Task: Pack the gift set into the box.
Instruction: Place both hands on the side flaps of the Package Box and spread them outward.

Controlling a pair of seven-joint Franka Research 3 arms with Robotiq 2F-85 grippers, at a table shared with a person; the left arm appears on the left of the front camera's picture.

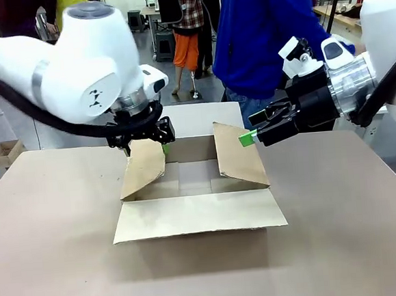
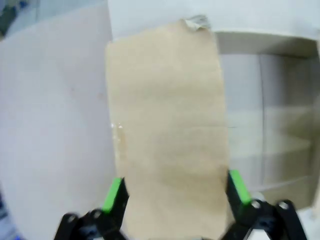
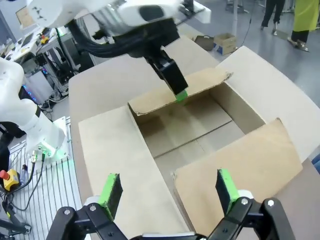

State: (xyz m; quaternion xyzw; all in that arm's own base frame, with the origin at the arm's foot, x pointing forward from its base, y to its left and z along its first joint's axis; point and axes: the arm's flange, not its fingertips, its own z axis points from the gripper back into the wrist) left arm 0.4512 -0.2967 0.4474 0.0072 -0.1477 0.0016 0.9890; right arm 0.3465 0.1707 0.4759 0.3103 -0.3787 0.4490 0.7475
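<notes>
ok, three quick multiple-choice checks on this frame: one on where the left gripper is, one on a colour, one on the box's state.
1. Where is the left gripper relative to the box?
A. high above it, clear of every flap
B. at the top edge of its left flap
C. down inside it, on the bottom

2. What colour are the finger pads?
A. red
B. blue
C. green

3. What state is the box in?
A. flaps open, bare floor showing
B. flaps folded shut and taped
C. tipped on its side

Answers: 1 B, the front view puts the fingers at the raised left flap's top edge. 2 C, both wrist views show green pads. 3 A, the flaps stand or lie open and plain cardboard shows inside.
</notes>
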